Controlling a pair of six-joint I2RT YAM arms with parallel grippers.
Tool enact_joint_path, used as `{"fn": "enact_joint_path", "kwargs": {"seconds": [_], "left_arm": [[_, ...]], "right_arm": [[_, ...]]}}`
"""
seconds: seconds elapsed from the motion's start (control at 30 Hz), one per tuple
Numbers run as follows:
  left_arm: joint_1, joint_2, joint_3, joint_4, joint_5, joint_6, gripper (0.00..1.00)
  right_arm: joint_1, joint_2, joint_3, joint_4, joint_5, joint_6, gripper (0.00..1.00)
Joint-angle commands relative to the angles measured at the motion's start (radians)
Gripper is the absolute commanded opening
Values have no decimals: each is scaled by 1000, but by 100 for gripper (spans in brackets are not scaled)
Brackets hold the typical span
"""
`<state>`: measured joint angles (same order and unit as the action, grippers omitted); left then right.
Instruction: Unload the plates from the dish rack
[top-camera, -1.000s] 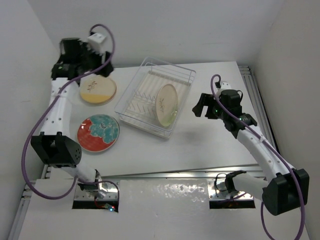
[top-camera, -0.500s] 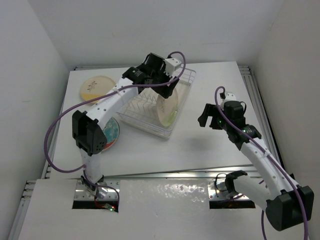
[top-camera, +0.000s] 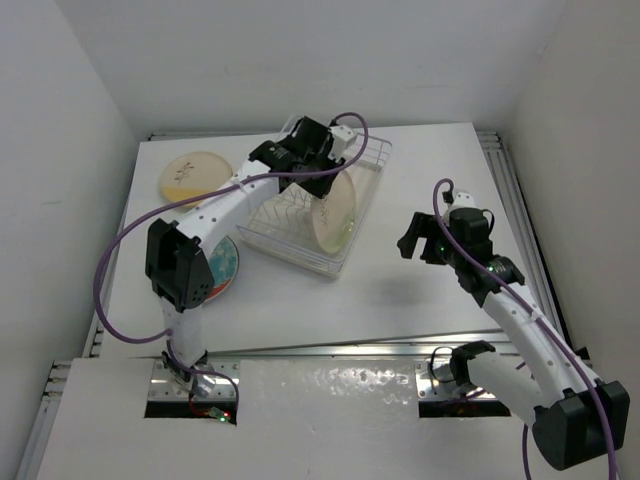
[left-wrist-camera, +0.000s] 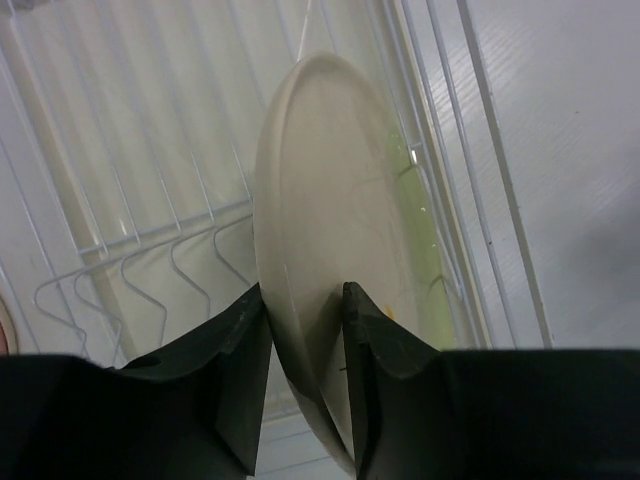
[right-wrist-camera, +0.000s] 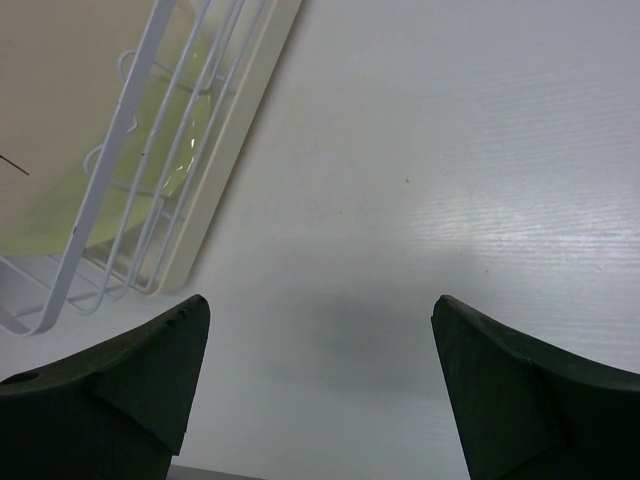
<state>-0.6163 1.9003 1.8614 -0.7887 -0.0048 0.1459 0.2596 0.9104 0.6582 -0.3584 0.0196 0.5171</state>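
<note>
One cream plate (top-camera: 335, 210) with a sprig motif stands on edge in the clear dish rack (top-camera: 285, 248). My left gripper (top-camera: 328, 172) is at its top rim. In the left wrist view the gripper (left-wrist-camera: 305, 310) has one finger on each side of the plate (left-wrist-camera: 330, 190), shut on its rim, above the rack's wire slots (left-wrist-camera: 170, 255). My right gripper (top-camera: 410, 236) is open and empty, over the table right of the rack. In its own view the gripper (right-wrist-camera: 320, 305) faces bare table, with the rack's corner (right-wrist-camera: 215, 140) and the plate (right-wrist-camera: 60, 110) at upper left.
A stack of cream and yellow plates (top-camera: 192, 172) lies at the far left of the table. A red-and-teal plate (top-camera: 226, 262) lies nearer, partly hidden behind my left arm. White walls close in on the left, back and right.
My left arm has swung from the plate stack at far left over to the rack and closed its fingers on the standing plate's rim. My right arm has shifted slightly.
</note>
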Motion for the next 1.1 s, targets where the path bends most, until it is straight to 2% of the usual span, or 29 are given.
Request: {"fn": "enact_joint_path", "kwargs": {"seconds": [0.0,0.07,0.17,0.37,0.5,0.73,0.83,0.93,0.97,1.07], "left_arm": [[-7,-36,2,-37,101,-38,29],[-7,-41,-14,-35,163,-68,16],[-7,-33,10,-26,149,-97,0],[-8,-40,183,31,114,-138,0],[-7,-26,379,42,20,-189,0],[0,-50,496,85,-95,-212,0],[38,-56,521,120,-130,-194,0],[145,-60,539,166,-152,-190,0],[224,-61,539,178,-150,-195,0],[373,-72,538,218,-146,-200,0]], "right_arm": [[4,-13,9,6,9,4,91],[4,-15,14,3,14,-2,91],[4,-19,26,-5,20,-9,91],[6,-38,27,-14,34,-12,91],[6,-41,34,-17,40,-11,90],[4,-30,49,-5,37,-11,90],[4,-19,57,2,28,-11,90],[4,-7,66,12,13,-12,90],[4,-4,66,12,5,-12,90],[4,8,72,16,-10,-17,90]]}}
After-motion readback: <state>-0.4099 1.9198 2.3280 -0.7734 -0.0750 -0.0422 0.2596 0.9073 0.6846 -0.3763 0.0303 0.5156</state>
